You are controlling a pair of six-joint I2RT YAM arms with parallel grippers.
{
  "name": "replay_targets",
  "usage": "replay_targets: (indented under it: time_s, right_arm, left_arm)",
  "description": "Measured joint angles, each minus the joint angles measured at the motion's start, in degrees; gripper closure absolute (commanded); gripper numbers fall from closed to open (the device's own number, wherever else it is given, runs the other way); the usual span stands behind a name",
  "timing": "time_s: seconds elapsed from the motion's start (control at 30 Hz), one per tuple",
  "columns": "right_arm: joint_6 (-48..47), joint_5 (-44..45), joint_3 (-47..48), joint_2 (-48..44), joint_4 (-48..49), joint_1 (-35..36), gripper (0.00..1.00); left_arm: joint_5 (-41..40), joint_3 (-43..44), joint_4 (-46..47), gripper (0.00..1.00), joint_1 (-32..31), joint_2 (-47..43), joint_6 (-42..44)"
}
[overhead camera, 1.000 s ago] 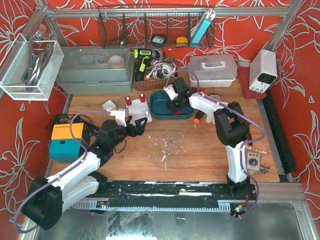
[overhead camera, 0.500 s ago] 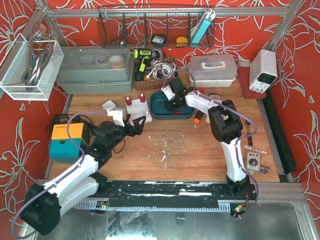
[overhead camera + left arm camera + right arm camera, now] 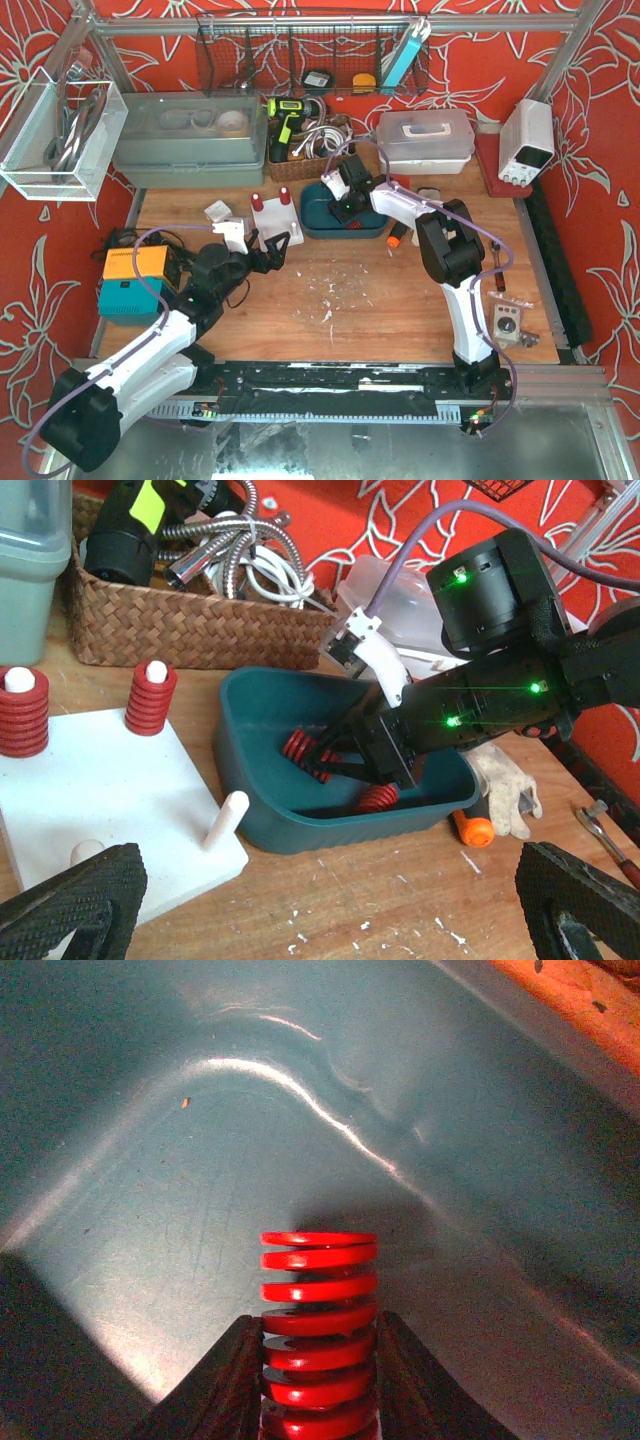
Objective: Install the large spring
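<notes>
The spring [image 3: 318,1290] looks like a stiff steel coil: light and hard enough for a firm pinch, though its round sides might roll between flat fingers, so a hold square across the coils seems best. The right gripper [image 3: 318,1322] is closed on it that way at the lower centre of its wrist view, with several coils proud of the fingertips, inside the teal tray [image 3: 300,832]. A second spring [image 3: 380,798] lies at the tray's lower right. At left, a white board [image 3: 110,790] carries two more on pegs. The left gripper [image 3: 272,253] hangs wide open, holding nothing.
</notes>
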Motion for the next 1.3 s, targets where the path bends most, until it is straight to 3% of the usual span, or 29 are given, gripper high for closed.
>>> replay_targets:
  time_s: [0.33, 0.53, 0.93, 1.1, 1.3]
  right_arm:
    - [-1.6, 0.1, -3.7, -2.7, 1.1, 0.1, 1.00]
    - [-2.3, 0.1, -8.5, -7.5, 2.2, 0.1, 1.00]
    - [-3.1, -1.2, -22.9, -25.6, 12.0, 1.1, 1.00]
    - [-3.6, -0.7, -22.2, -24.4, 11.4, 1.8, 0.74]
    - [-3.1, 1.5, -12.4, -14.3, 5.6, 1.7, 0.63]
  left_arm:
    - [-0.9, 0.0, -0.3, 0.00, 0.0, -1.0, 0.0]
    - [-1.9, -0.4, -0.6, 0.00, 0.0, -1.7, -0.1]
    - [-6.7, -0.9, -2.2, 0.00, 0.0, -1.9, -5.2]
    - [-6.9, -0.9, -3.1, 0.00, 0.0, -1.9, -6.2]
    - [-8.1, -1.0, -3.5, 0.00, 0.0, -1.9, -5.4]
